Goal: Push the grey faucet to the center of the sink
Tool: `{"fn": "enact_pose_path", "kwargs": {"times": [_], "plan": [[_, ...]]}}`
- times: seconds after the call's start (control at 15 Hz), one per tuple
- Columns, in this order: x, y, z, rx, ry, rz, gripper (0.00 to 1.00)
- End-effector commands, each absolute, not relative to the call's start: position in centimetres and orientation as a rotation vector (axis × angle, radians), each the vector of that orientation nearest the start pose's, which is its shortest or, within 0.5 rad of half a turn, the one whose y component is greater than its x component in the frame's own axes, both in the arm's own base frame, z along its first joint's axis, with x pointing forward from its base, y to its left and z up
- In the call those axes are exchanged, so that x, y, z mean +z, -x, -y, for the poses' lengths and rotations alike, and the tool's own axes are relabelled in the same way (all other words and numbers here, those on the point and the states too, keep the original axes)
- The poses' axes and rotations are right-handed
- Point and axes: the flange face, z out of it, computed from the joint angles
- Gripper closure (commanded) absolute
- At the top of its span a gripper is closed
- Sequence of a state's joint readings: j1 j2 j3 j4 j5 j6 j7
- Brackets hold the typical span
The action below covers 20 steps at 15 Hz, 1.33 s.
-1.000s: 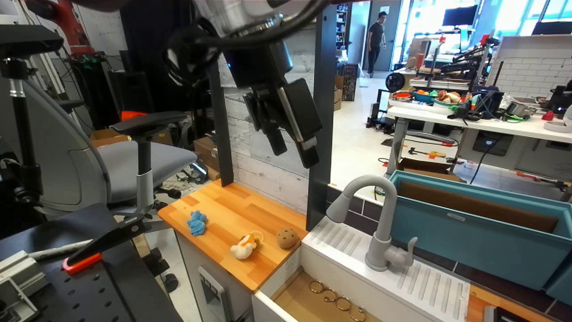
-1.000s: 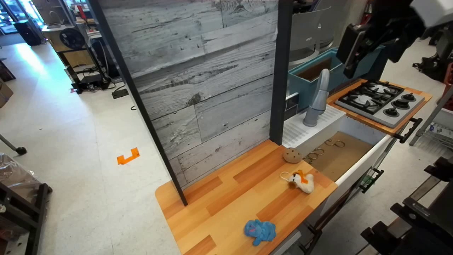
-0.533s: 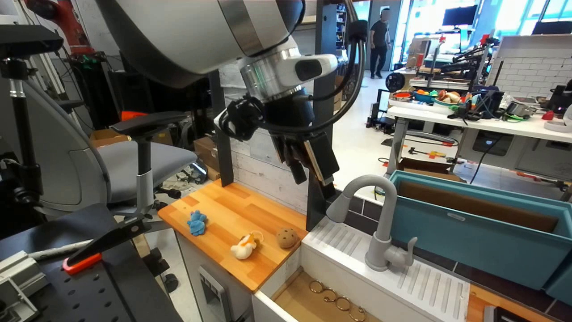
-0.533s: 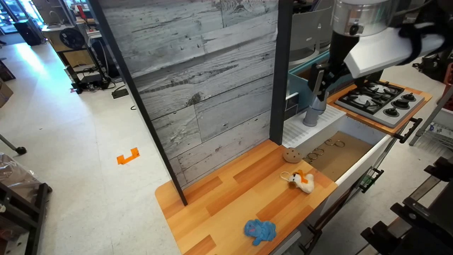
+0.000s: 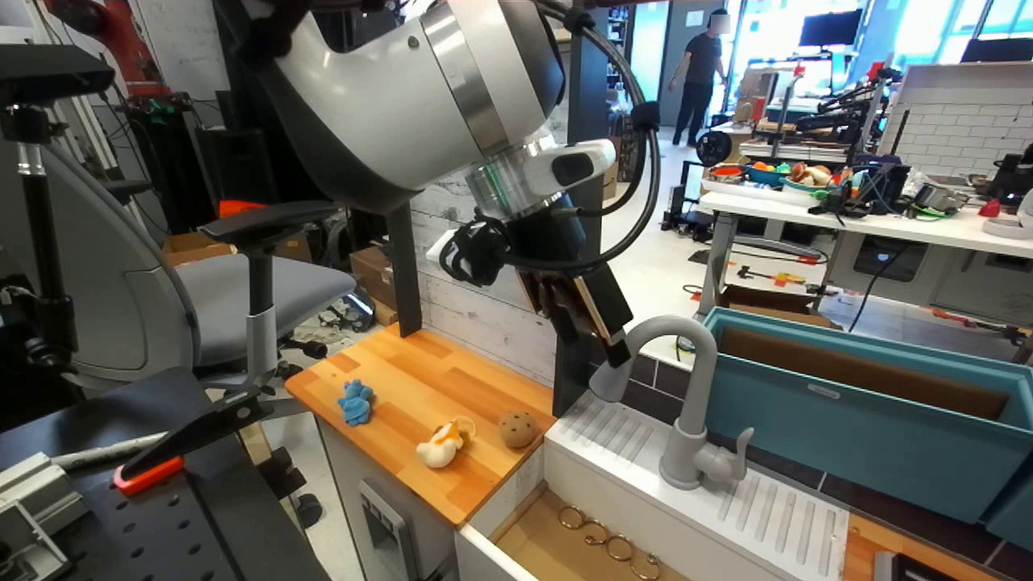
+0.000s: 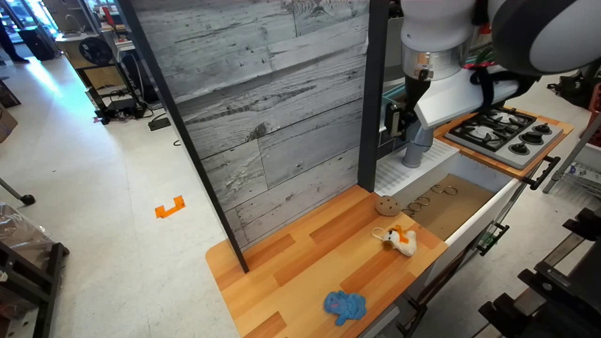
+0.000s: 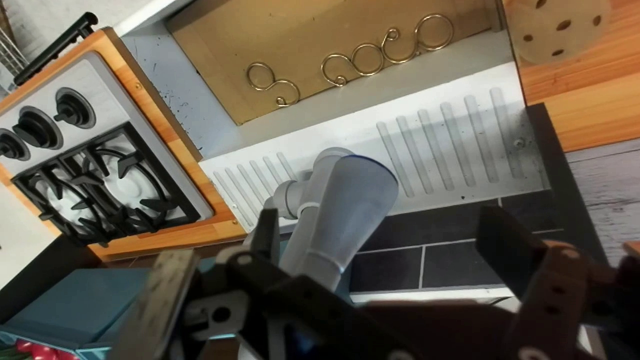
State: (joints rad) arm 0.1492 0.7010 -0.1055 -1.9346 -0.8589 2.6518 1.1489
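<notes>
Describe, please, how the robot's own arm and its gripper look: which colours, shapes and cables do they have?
The Franka Panda arm has rounded, whitish shells, dark joint covers and silver bands. A dark oval marks its pale wrist, and black cables loop beside it. The Robotiq gripper is mostly black, with angular linkages, blocky fingertips and a scuffed metallic plate. I can read no lettering.

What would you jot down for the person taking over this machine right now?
Black two-fingered pincer: open, at the light-grey gooseneck faucet; contact unclear.
Faucet: upright on the white ribbed ledge edging the white, tan-bottomed rectangular sink; its spout points along the ledge.
Done: pincer beside the spout.
Left: likely push the spout round until it hangs over the sink's centre.
</notes>
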Motion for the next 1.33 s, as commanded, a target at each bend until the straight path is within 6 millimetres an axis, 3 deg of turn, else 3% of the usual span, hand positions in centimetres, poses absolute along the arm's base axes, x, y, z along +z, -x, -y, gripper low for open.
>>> {"fn": "enact_pose_path", "kwargs": {"times": [0.0, 0.53, 1.27], "plan": [[10.7, -61.7, -4.6, -0.516, 3.457, -0.556, 0.00], [10.0, -61.1, -4.5, -0.545, 3.493, -0.528, 0.00], [10.4, -61.4, -2.7, -0.629, 3.500, -0.661, 0.00]]}}
